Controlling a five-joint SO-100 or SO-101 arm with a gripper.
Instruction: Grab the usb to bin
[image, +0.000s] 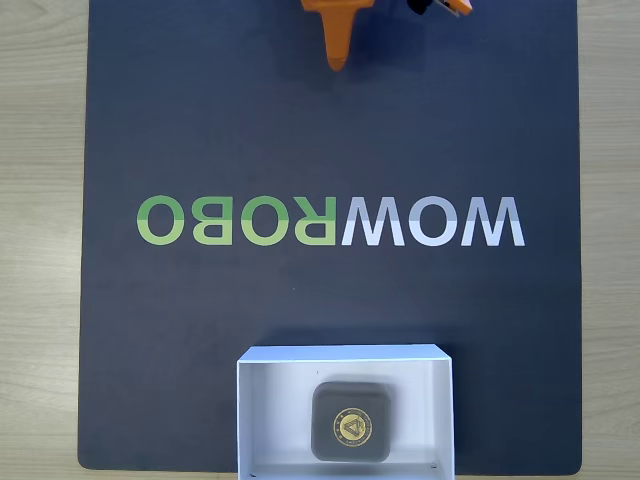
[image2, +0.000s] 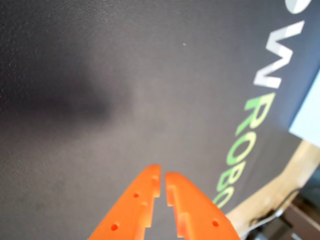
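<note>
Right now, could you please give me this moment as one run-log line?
usb: lying inside bin | hand: shut, empty, above bare mat, far from bin | task: appears done

A robot demo bench is suggested by a logo-printed dark mat (image: 330, 140) laid on a pale wood-grain table (image: 40, 200).

Even, soft daylight-like brightness covers the dark grey textured mat (image: 200, 120) in the fixed view, sharp and without glare. The wrist view is softer: the orange plastic gripper (image2: 162, 176) is blurred up close, with a broad diffuse shadow (image2: 60, 100) on the mat.
</note>
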